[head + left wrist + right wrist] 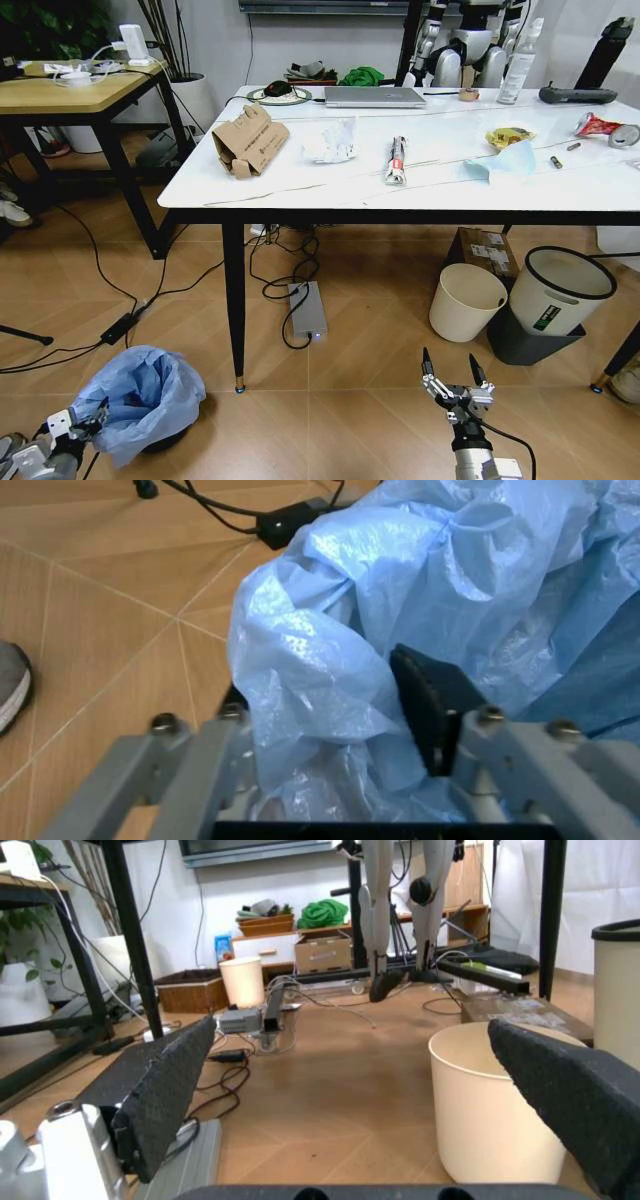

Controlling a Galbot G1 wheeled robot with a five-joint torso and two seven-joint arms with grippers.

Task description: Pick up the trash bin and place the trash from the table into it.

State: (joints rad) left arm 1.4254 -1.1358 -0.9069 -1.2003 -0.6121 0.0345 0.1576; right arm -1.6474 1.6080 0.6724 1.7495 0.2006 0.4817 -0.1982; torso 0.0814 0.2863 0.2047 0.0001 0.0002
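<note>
- Head view, nearest: the left gripper [88,415] sits low at the near left, at the rim of the trash bin [140,398], which stands on the wooden floor [350,400] near the left table leg.
- Left wrist view: the left gripper's [330,727] fingers [425,705] straddle a fold of the bin's blue bag [330,630], one on each side, with the plastic bunched between them; whether they actually pinch it cannot be told.
- At the near right, the right gripper [453,372] hangs above the floor, fingers spread apart and holding nothing.
- Farther right, under the table [300,185], stand a cream bin [466,300] and a black-rimmed white bin [560,290].
- On the tabletop lie the trash: torn cardboard [250,142] at the left, crumpled white paper [331,140], a rolled wrapper [397,160], a blue face mask [500,162] and a red can [598,126] at the right.
- At the far edge rests a laptop [374,96].
</note>
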